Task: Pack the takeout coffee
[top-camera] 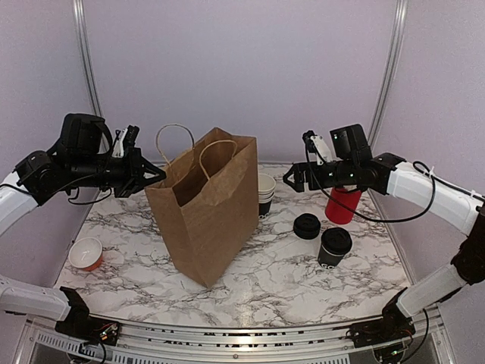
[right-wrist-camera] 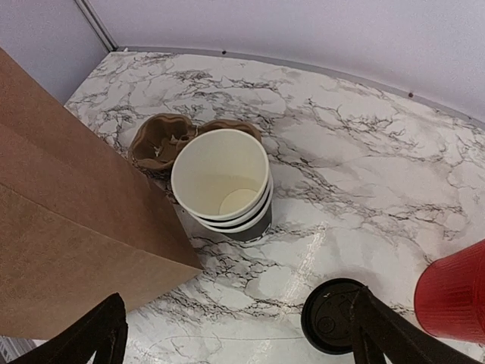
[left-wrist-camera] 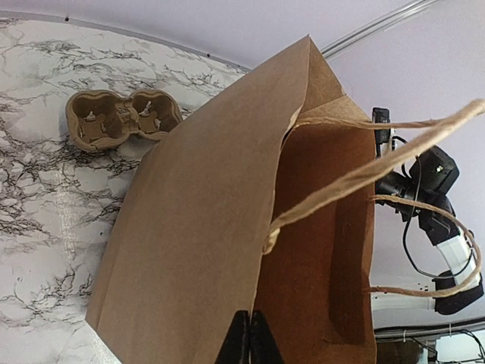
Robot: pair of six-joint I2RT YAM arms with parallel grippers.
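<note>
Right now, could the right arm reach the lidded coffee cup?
Probably yes: the coffee cup stands clear, close to the open right fingers; the loose lid and red cup sit beside it, the paper bag aside.

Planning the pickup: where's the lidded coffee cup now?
In the top view, the lidded coffee cup stands at right, beside a loose black lid.

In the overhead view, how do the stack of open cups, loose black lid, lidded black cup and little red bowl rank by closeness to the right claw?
From the right gripper:
1. stack of cups, just to its left in view.
2. loose lid, on the table nearer the arm bases.
3. lidded black cup, right of that lid.
4. red bowl, far left, beyond the paper bag.
</note>
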